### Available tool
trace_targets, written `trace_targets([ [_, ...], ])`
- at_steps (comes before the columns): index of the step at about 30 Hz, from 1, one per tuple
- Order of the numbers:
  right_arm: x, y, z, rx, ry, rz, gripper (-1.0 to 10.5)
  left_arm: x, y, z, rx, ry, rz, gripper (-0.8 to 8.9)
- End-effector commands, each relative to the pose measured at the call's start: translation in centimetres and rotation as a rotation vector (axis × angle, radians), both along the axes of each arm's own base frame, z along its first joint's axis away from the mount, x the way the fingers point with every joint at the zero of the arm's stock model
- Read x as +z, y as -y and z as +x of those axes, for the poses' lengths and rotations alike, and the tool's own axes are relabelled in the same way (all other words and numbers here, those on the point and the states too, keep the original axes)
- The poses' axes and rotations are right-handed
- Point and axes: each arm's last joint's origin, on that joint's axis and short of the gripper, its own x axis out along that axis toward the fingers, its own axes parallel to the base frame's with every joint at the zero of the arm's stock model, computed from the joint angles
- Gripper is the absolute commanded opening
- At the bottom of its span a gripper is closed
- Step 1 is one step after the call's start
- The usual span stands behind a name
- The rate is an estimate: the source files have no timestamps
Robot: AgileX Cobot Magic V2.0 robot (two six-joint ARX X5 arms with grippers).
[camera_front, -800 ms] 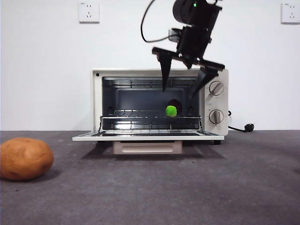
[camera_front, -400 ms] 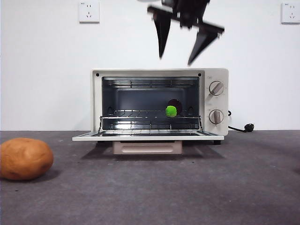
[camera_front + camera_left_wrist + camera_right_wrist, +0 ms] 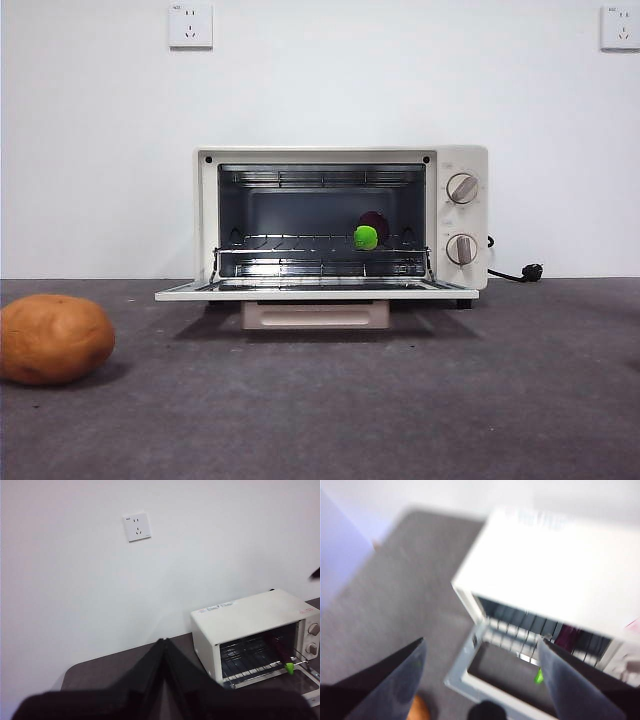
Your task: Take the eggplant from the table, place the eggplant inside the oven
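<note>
The right wrist view is motion-blurred throughout. Below the right hand (image 3: 482, 680), the potato (image 3: 417, 709) is cut by the frame edge, and the eggplant (image 3: 568, 636) body is mostly hidden within the oven (image 3: 555, 570).

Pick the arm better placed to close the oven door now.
Right, probably. Its open pincer hangs above the oven and lowered door, eggplant on the rack. The left pincer, shut, waits off to the side.

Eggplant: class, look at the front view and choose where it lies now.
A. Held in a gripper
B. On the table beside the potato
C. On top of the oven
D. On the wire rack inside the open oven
D. The eggplant lies on the wire rack inside the oven, its green cap facing the open door; no gripper touches it.
</note>
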Motion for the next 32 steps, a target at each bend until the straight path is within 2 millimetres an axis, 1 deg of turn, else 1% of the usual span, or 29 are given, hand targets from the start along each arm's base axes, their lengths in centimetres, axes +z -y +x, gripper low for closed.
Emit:
trace_targets([
  [1,2.0,1.6,-2.5,-0.001,0.057,0.025,3.8,0.0,-0.1,-0.1,-0.006,0.008,0.006,-0.06],
  [3,3.5,3.0,-4.6,-0.014,0.114,0.046,3.8,0.0,-0.1,-0.1,-0.006,0.008,0.006,-0.06],
  [5,4.6,4.2,-6.4,-0.03,0.164,0.056,3.8,0.0,-0.1,-0.1,-0.006,0.008,0.006,-0.06],
  [6,5.3,4.9,-7.7,-0.037,0.197,0.062,3.8,0.0,-0.1,-0.1,-0.01,0.008,0.006,-0.06],
  [9,6.7,6.8,-10.6,-0.051,0.265,0.09,3.7,0.0,-0.2,-0.1,-0.02,0.008,0.006,-0.06],
  [12,7.8,8.4,-13.2,-0.069,0.327,0.111,3.7,0.0,-0.2,-0.1,-0.021,0.009,0.006,-0.06],
  [15,8.5,9.8,-15.4,-0.084,0.377,0.128,3.7,0.0,-0.2,-0.1,-0.021,0.009,0.006,-0.06],
  [18,8.9,10.9,-17.1,-0.107,0.418,0.14,3.7,0.0,-0.2,0.0,-0.026,0.008,0.007,-0.06],
  [22,9.3,12.1,-18.9,-0.136,0.457,0.152,3.6,0.0,-0.2,0.1,-0.034,0.006,0.008,-0.06],
  [25,9.5,12.7,-19.9,-0.153,0.482,0.15,2.4,0.1,0.0,0.4,-0.043,0.001,0.012,-0.06],
  [27,9.5,13.1,-20.4,-0.153,0.494,0.155,2.1,0.1,0.1,0.6,-0.052,-0.003,0.016,-0.06],
  [30,9.6,13.4,-21.0,-0.16,0.506,0.156,2.1,0.2,0.3,1.0,-0.066,-0.01,0.023,-0.06],
  [32,9.6,13.7,-21.4,-0.157,0.518,0.154,1.3,0.2,0.5,1.2,-0.073,-0.016,0.027,-0.06],
])
